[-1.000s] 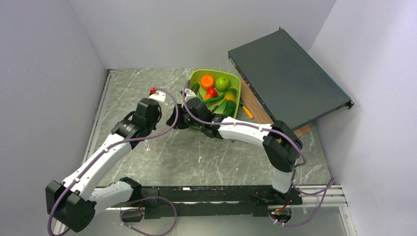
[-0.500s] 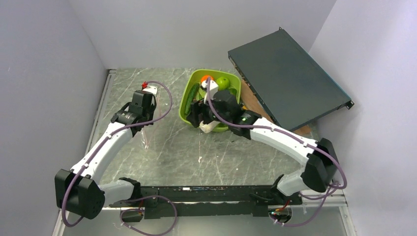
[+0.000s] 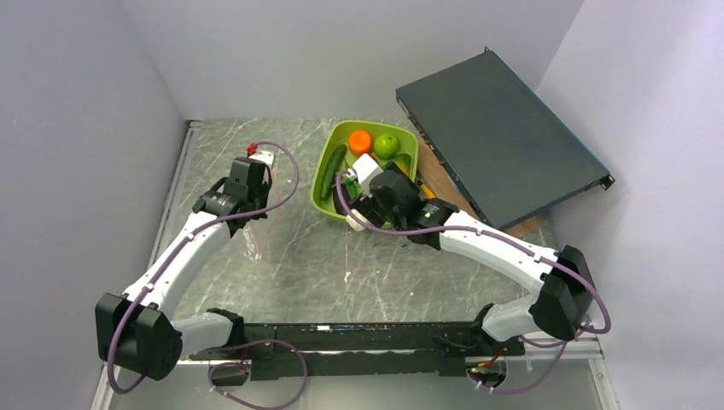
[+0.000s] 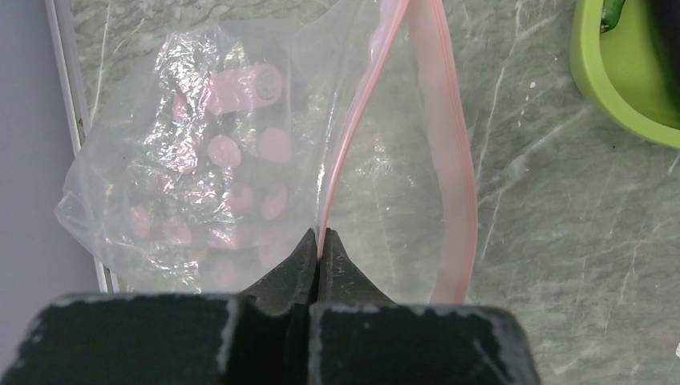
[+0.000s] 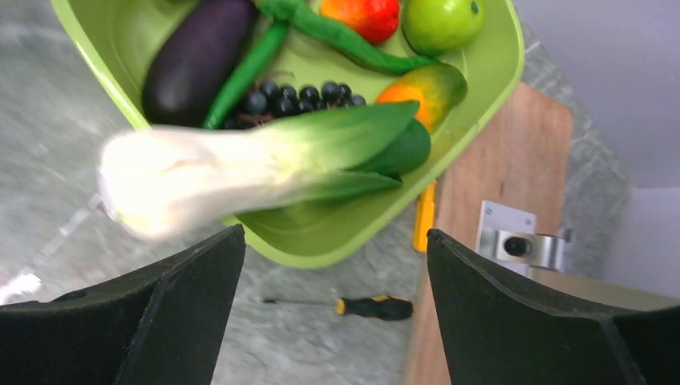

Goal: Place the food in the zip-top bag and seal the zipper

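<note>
Toward the worktop's left edge: zip-top bag (image 4: 200, 160), mouth open, zipper (image 4: 449, 160) unsealed, one lip pinched between the closed left fingers (image 4: 289, 273). No toy food shows inside, so filling and sealing both appear outstanding. At the green tray's (image 5: 497, 72) rim: leek (image 5: 240, 164), long axis crosswise under the spread, empty right fingers (image 5: 160, 321), white end overhanging the rim, leaves pointing into the tray.

Lime-green tray (image 3: 318, 190) at far edge of worktop (image 3: 341, 265), right of centre. Orange (image 3: 359, 141), green apple (image 3: 386, 144) and cucumber (image 3: 334, 160) inside. Right gripper (image 3: 365, 209) over tray's near rim, white end of leek (image 3: 354, 224) showing beneath. Left arm (image 3: 183, 256) stretched toward far-left corner. Dark flat panel (image 3: 499, 137) tilted at far-right corner.
</note>
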Available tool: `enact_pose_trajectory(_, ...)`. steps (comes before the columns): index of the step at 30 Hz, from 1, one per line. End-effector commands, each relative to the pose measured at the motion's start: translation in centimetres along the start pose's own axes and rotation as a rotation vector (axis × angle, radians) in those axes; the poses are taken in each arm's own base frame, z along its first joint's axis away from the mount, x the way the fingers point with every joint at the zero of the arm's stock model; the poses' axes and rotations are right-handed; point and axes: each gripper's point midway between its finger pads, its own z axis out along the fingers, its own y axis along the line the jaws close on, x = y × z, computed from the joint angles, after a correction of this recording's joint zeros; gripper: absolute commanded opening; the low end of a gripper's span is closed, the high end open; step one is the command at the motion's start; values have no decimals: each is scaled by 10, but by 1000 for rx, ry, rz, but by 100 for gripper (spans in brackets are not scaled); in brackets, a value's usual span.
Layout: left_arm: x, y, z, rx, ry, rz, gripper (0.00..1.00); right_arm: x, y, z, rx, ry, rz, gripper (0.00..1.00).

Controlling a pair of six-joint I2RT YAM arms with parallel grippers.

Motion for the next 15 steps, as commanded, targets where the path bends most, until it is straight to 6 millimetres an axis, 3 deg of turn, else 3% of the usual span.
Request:
enact_pose_trajectory(1,-18,0,-12,16,-61,-42,0,23,-14,-13,22,50,-231,85)
enact_pose_trajectory(7,-19,0,-13,17,-64,-42,0,25,17,9,-90,45,-222,86)
enact_pose_trajectory(15,-19,5,-14,-6,-76,-40,0,-12,49,51,-136,-120,-117,86)
